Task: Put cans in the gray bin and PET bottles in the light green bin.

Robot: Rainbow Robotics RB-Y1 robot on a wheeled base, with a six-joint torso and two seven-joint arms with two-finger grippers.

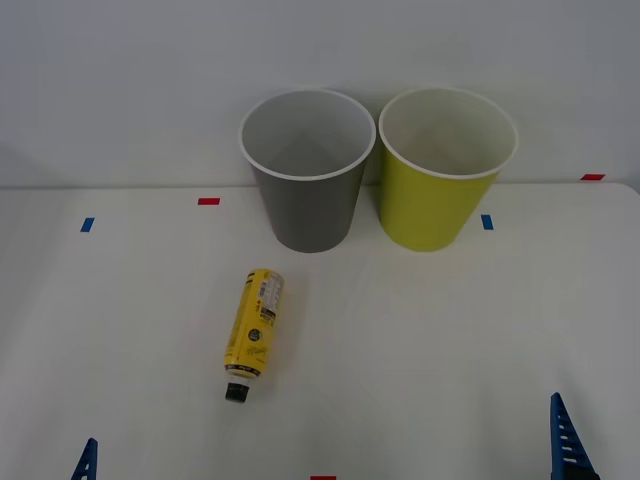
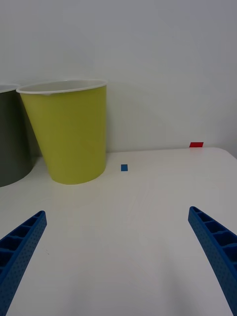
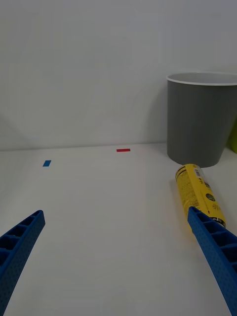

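The PET bottle (image 1: 253, 333), slim with a yellow label and black cap, lies on the white table with its cap toward me, left of centre. Behind it stands the gray bin (image 1: 305, 215), and the light green bin (image 1: 430, 205) is beside that on the right; both are upright. My left gripper (image 1: 86, 462) is open at the near left edge, and in the left wrist view the bottle (image 3: 200, 192) lies just beyond one finger. My right gripper (image 1: 568, 440) is open at the near right, well short of the light green bin (image 2: 69, 138). Cans are out of view.
Small red tape marks (image 1: 208, 201) and blue tape marks (image 1: 87, 225) dot the table. A plain wall rises right behind the bins. Open table surface lies between the grippers and the bins. The table's right edge runs near the red mark (image 2: 196, 144).
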